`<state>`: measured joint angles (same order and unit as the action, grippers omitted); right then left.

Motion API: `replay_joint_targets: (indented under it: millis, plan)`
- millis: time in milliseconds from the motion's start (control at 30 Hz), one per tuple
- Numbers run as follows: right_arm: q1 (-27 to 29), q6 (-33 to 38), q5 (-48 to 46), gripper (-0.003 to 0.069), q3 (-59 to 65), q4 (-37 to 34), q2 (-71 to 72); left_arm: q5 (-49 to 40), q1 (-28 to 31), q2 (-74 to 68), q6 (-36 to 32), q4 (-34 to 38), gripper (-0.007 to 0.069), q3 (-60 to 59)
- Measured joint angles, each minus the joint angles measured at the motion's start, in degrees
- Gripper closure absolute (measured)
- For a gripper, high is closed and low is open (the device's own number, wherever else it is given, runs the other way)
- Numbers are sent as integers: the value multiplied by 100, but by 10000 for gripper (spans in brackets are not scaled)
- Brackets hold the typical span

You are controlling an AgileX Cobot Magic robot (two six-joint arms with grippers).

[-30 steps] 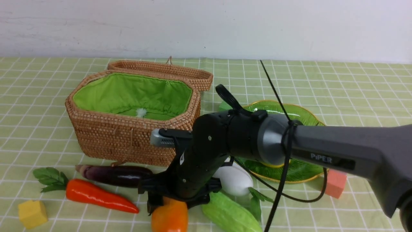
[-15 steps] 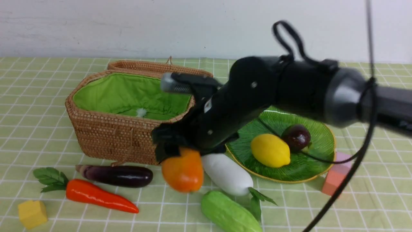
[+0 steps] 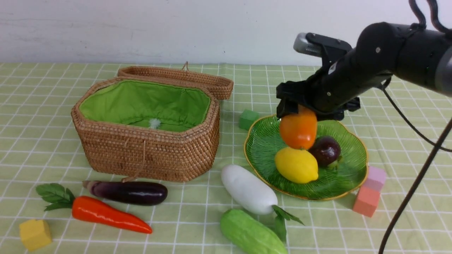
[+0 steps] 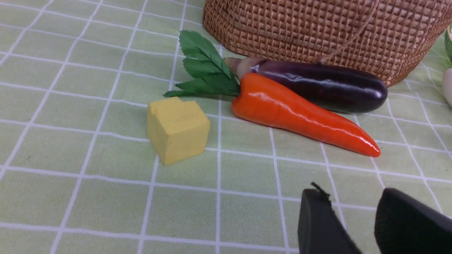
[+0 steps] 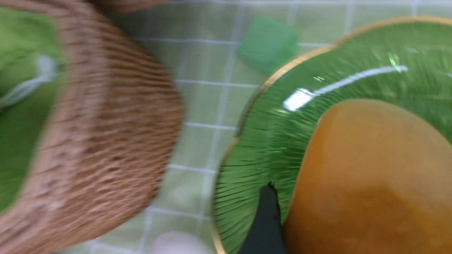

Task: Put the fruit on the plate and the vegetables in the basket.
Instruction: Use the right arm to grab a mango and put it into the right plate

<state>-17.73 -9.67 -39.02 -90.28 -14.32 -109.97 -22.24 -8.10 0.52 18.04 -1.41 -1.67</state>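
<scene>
Swung rightward off the near bench (image 3: pixel 388 106), the right pincer (image 3: pixel 300 113) pinches one mango (image 3: pixel 298 130) above the plate (image 3: pixel 349 176). Four vegetables lie nearest: cucumber (image 3: pixel 252 233), carrot (image 3: pixel 109 215), radish (image 3: pixel 249 188), eggplant (image 3: pixel 129 192). The left pincer (image 4: pixel 349 201) stands spread. Farther, one lemon (image 3: pixel 296 165) and one purple fruit (image 3: pixel 325 151) rest on the plate, right of one basket (image 3: pixel 148 155).

No legible text (arm sticker (image 3: pixel 333 69) blurred).

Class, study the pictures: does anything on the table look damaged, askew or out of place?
The yellow foam cube, near the carrot, has a notch missing from its top edge. Nothing is spilled.
</scene>
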Motion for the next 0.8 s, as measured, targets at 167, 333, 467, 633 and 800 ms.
replay_joint_targets:
  millis: [167,333,467,633,800]
  plan:
    - [73,-313,58,104,0,12,-336,0,0,0,0,0,386,0]
    - [80,-380,232,104,0,12,-369,0,0,0,0,0,386,0]
    - [82,-380,298,62,0,14,-374,0,0,0,0,0,386,0]
    - [82,-380,162,-20,0,122,-374,0,0,0,0,0,386,0]
    - [82,-380,25,-3,0,322,-341,0,0,0,0,0,386,0]
